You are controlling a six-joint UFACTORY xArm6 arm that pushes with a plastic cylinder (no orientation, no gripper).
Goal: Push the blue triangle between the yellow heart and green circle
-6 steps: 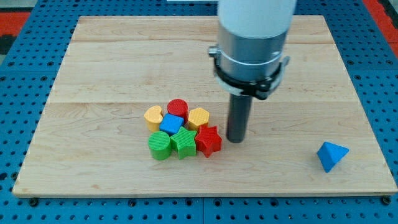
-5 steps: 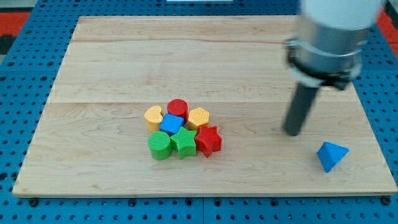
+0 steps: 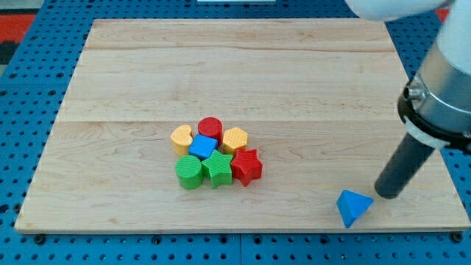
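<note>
The blue triangle (image 3: 354, 207) lies near the view's bottom right of the wooden board (image 3: 147, 73). My tip (image 3: 385, 193) stands just to its right and slightly above, close to it or touching. The yellow heart (image 3: 182, 138) sits at the left of a tight cluster near the board's middle bottom. The green circle (image 3: 189, 171) sits just below the heart, at the cluster's lower left. The triangle is far to the right of both.
The cluster also holds a red cylinder (image 3: 210, 129), a yellow hexagon (image 3: 235, 140), a blue cube (image 3: 203, 148), a green star (image 3: 218, 168) and a red star (image 3: 247, 165). The board's bottom edge runs just below the triangle.
My tip swept from beside the red star to the right, past the blue triangle. The triangle has slid left and down from the board's right edge.
</note>
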